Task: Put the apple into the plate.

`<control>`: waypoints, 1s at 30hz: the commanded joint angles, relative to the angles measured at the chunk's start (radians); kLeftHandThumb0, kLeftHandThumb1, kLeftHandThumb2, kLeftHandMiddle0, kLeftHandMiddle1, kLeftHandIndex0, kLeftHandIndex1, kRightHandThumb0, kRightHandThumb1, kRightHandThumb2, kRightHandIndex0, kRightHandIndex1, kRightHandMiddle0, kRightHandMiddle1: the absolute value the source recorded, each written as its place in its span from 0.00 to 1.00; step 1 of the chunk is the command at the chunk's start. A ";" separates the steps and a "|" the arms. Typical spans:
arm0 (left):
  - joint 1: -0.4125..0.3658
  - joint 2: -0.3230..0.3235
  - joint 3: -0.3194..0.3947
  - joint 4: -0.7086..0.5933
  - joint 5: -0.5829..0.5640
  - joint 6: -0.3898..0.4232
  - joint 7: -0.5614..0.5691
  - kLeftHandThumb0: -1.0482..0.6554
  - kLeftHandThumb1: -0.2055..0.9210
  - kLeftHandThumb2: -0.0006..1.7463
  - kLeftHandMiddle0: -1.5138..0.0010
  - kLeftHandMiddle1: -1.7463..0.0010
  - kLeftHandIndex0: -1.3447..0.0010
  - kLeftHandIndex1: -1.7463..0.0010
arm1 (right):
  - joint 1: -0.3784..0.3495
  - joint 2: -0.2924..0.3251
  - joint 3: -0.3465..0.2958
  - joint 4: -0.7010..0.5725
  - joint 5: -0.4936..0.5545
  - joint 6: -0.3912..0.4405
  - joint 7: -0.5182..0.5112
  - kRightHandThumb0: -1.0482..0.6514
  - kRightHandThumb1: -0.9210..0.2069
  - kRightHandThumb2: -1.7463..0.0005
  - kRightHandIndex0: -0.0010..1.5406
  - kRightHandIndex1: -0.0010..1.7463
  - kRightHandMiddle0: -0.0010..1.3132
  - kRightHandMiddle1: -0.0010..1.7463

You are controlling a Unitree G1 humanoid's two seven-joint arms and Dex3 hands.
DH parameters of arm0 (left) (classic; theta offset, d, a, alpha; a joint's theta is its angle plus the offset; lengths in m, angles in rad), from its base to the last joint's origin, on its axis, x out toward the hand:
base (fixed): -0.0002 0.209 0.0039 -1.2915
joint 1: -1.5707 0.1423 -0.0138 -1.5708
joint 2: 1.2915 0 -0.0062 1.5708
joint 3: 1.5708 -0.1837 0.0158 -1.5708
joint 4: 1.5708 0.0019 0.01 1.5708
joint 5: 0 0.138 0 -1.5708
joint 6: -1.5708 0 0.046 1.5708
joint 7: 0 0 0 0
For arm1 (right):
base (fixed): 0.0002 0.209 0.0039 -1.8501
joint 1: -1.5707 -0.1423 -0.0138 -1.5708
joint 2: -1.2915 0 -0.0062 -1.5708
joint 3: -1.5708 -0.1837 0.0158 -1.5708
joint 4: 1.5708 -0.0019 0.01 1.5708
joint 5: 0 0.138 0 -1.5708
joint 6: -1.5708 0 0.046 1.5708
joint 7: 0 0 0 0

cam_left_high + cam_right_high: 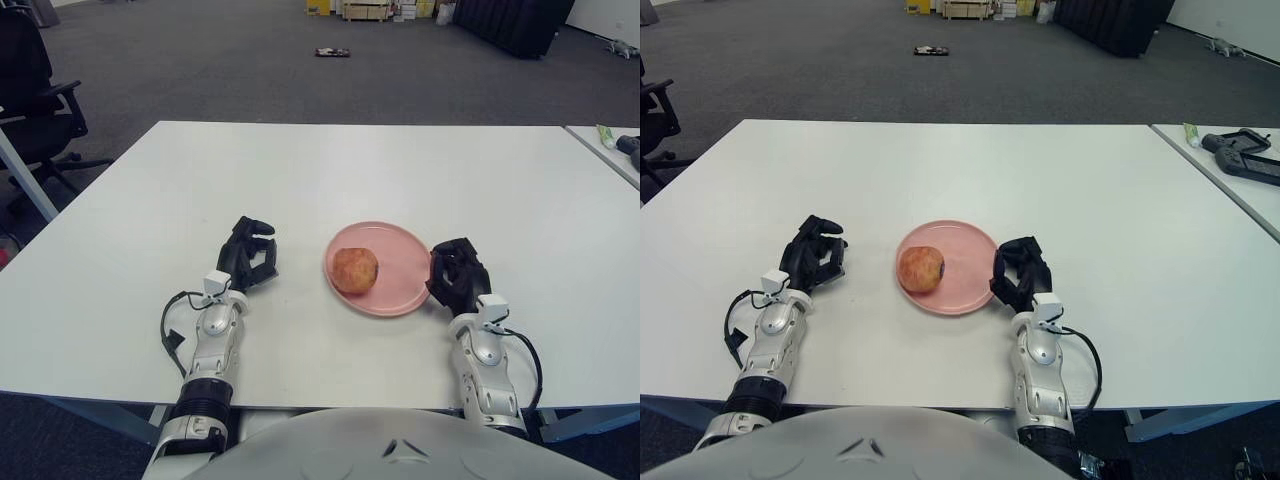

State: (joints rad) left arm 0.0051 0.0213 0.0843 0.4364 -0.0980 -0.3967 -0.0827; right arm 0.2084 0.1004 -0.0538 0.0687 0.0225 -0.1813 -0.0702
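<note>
Since the apple [355, 270] sits in the plate [405, 250] near the table's [330, 170] front edge, placing looks done; the right hand [458, 275], curled and empty, touches the rim and should withdraw, while the left hand [249, 254], curled and empty, shows left of the plate.

My white bench [330, 165] spreads wide in front of me, its near edge just above my chest. A pink plate [395, 285] lies flat on it, a little toward my right of the middle and nearer the front edge than the back. A second white bench [1230, 185] stands just beside mine on my right, carrying a dark handheld device [1243, 155] and a small tube [1192, 133].
</note>
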 commanded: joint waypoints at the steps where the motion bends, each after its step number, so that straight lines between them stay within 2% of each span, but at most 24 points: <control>1: 0.038 -0.007 -0.005 0.035 0.000 0.037 -0.009 0.36 0.60 0.65 0.42 0.00 0.64 0.00 | -0.022 0.007 0.015 0.014 0.009 0.010 0.011 0.39 0.22 0.50 0.34 0.77 0.26 1.00; 30: 0.053 -0.016 0.002 -0.008 -0.019 0.066 -0.015 0.37 0.62 0.63 0.44 0.00 0.65 0.00 | -0.043 0.016 0.047 0.030 0.005 0.029 0.003 0.39 0.22 0.50 0.34 0.78 0.26 1.00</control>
State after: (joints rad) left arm 0.0287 0.0105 0.0859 0.3937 -0.1096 -0.3683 -0.0840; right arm 0.1789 0.1052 -0.0122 0.0887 0.0217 -0.1618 -0.0656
